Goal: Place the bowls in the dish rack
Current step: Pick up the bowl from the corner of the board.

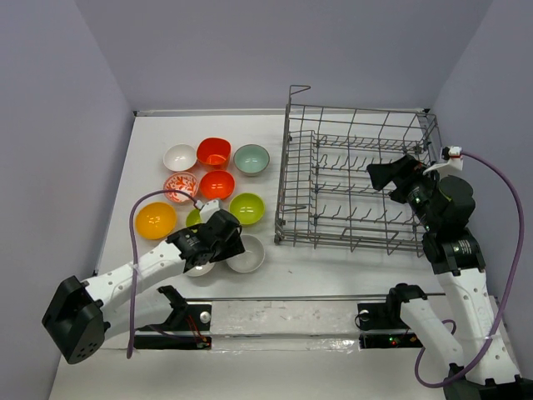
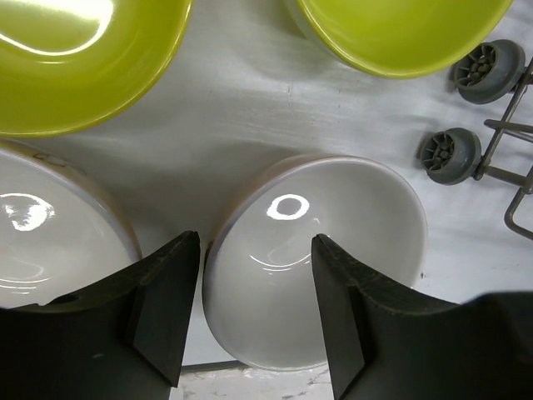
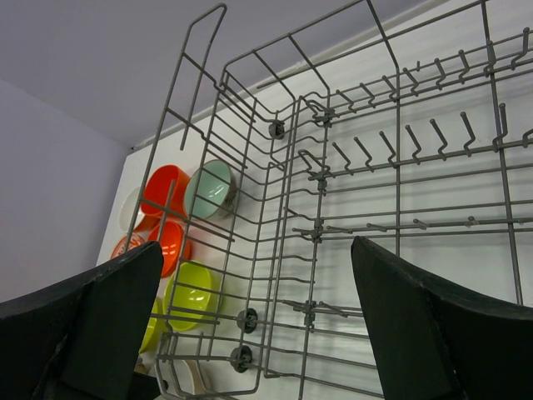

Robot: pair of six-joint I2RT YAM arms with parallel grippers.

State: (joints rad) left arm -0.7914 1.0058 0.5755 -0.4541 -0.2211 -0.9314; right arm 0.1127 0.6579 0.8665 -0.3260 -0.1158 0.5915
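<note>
Left gripper (image 2: 254, 240) jaws, released, straddle a white bowl (image 2: 358, 217) rim near the tabletop (image 1: 333, 267) front edge; I read right gripper (image 3: 256, 248) jaws released above the dish rack (image 1: 358, 179).

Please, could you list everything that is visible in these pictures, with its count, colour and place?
red-orange bowls: two, red-orange, far part of the bowl group
white bowls: three, white, one far left, two nearest the arms
lime green bowls: two, lime green, middle of the group
orange-yellow bowl: one, orange-yellow, left edge of the group
pale teal bowl: one, teal-grey, far row beside the rack
patterned bowl: one, white with red
dish rack: one, grey wire, right of the bowls, no bowl inside
table: one, white
cables: two, purple, one on each arm
left gripper: black, open, astride a near white bowl's rim
right gripper: black, open, above the rack
</note>
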